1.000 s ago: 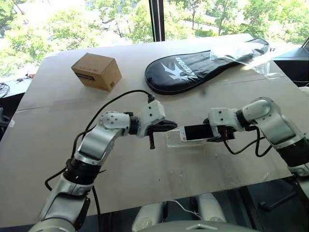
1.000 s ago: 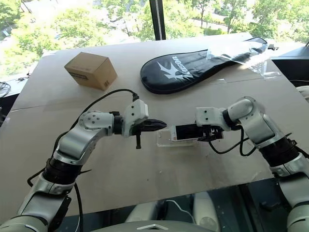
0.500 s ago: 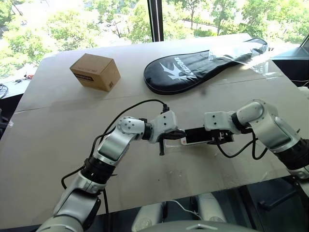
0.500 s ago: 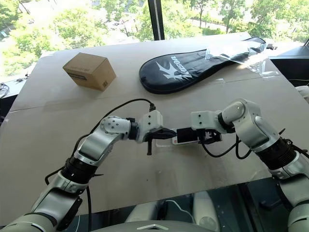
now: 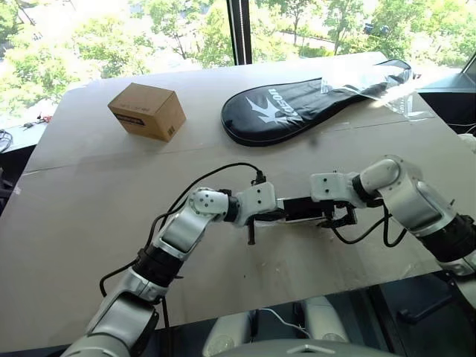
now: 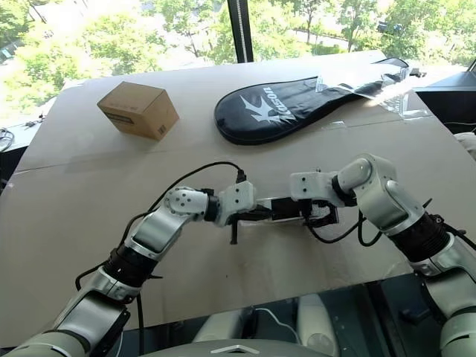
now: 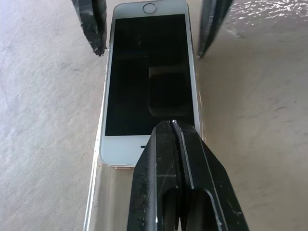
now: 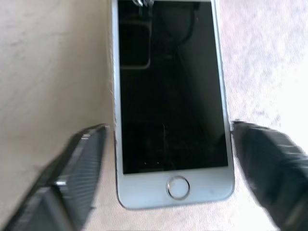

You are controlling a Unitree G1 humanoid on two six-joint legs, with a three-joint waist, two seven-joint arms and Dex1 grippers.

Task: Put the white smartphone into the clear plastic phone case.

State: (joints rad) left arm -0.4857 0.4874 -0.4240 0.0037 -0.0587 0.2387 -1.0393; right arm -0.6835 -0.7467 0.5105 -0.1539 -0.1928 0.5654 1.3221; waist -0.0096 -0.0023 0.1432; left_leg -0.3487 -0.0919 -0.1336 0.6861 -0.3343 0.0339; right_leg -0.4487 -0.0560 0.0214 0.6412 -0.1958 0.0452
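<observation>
We judge the task nearly done: the phone (image 7: 150, 82) lies screen-up in the case (image 7: 94, 192) on the surface, our right end effector (image 8: 168, 159) spread open astride it, our closed left end effector (image 7: 174, 126) at its other end, perhaps pressing.

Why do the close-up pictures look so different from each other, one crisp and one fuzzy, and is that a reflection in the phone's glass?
Left wrist view: the white smartphone and left gripper are crisp, and the black glass mirrors a dim boxy shape. Right wrist view: the right gripper fingers are smeared, the phone softer, reflections showing again. Head views: bright daylight through the window.
</observation>
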